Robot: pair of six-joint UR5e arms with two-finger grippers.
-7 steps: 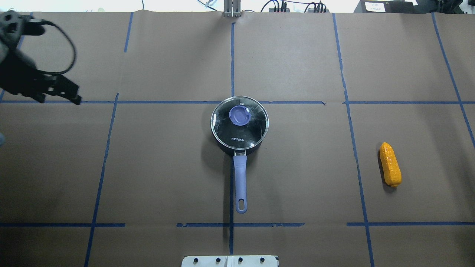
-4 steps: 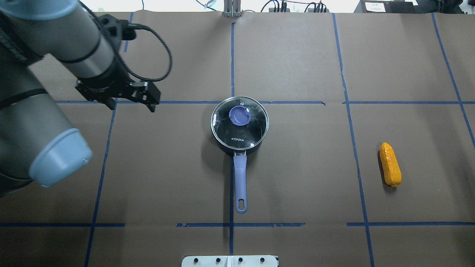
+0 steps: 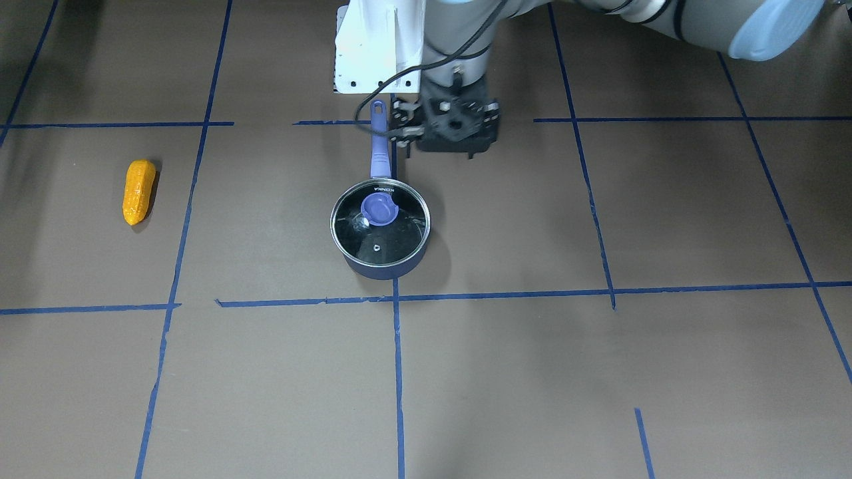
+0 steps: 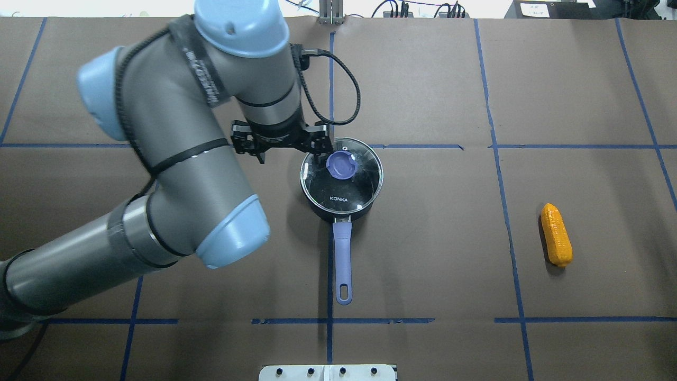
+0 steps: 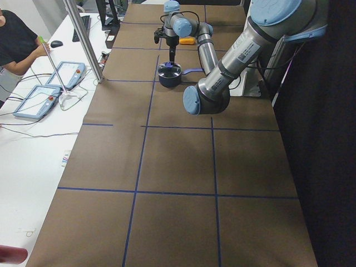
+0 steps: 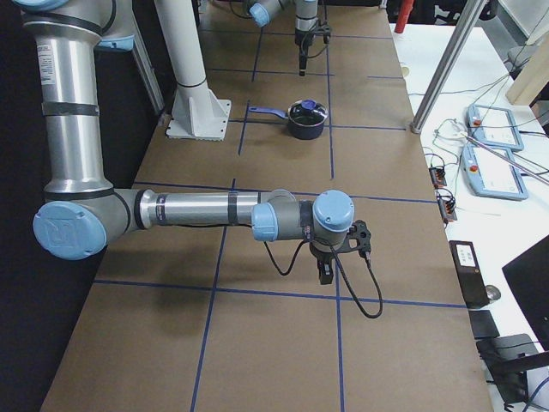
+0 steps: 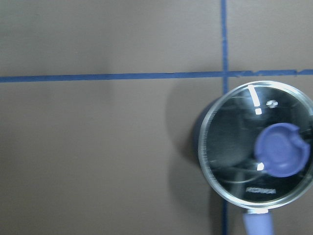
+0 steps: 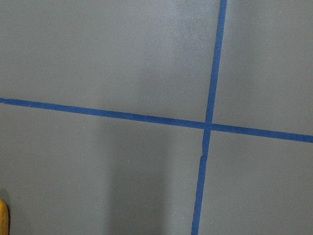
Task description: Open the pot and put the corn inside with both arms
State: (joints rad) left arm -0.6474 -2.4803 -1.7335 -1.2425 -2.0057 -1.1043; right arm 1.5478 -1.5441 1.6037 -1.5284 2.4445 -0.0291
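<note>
1. The bench point(image 4: 423, 264) is brown, crossed by blue tape lines.
2. The left arm point(image 4: 185, 174) reaches in to the middle. Its end effector point(image 4: 291, 153) hangs above the bench at the pot's left, released, fingers spread and touching nothing.
3. The right arm point(image 6: 197, 209) stretches high over the bench on the robot's right. Its end effector point(image 6: 326, 273) points down well above the bench; I cannot tell whether it is released or clenched.
4. The pot point(image 3: 383, 269) stands at the middle, its purple handle pointing toward the robot.
5. The glass lid point(image 4: 344, 188) sits on the pot, its purple knob point(image 4: 341, 164) on top.
6. The corn point(image 4: 556, 234) lies on the bench on the robot's right, well apart from the pot.
</note>
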